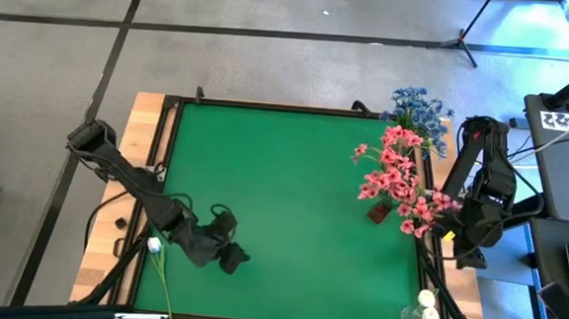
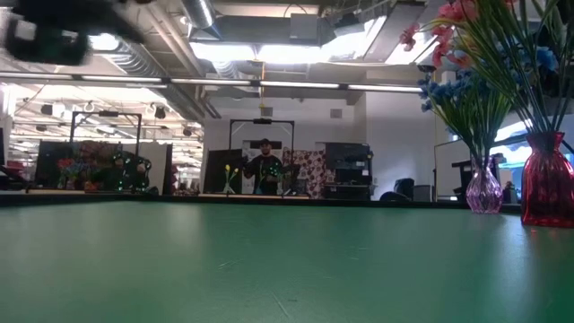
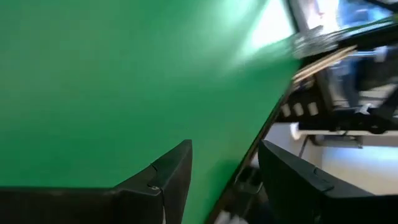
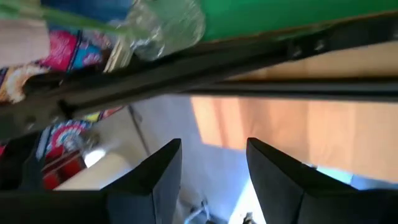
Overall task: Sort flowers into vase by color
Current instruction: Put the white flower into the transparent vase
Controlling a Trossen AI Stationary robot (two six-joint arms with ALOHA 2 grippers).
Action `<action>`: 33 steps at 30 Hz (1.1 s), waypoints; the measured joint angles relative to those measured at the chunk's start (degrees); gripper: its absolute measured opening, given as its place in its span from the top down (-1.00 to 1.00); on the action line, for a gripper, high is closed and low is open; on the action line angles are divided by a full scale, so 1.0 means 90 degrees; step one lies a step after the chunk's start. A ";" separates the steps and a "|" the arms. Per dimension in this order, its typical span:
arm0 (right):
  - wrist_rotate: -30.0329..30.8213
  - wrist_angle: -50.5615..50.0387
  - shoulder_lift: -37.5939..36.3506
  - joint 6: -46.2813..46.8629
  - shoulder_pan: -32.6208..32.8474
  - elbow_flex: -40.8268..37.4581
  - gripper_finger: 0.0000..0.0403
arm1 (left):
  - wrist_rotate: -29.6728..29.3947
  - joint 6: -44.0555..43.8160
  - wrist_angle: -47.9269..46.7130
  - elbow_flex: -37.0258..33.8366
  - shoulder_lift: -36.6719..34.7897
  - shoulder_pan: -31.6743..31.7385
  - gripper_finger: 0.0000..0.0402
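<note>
Green table (image 1: 292, 200): white flower (image 1: 155, 245) lies well to the left of left gripper (image 1: 231, 259), open and empty.

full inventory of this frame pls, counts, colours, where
pink flowers: one bunch, pink, in a red vase near the mat's right edge
blue flowers: one bunch, blue, in a pink-purple glass vase at the far right corner
white flower, loose: one, white bud on a green stem, lying at the mat's left edge by the left arm
white flowers: two buds, white, in a clear vase at the near right corner
green mat: one, green, covers the table inside a black frame
person: one, dark clothes, standing far back in the room
left claw: open, empty, well above the mat's near left part
right claw: open, empty, off the table's right edge
</note>
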 joint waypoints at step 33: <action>0.1419 -0.0364 0.0007 -0.1074 -0.0005 -0.0001 0.10 | 0.5414 -0.6238 -0.3218 0.1235 0.0988 -0.1202 0.27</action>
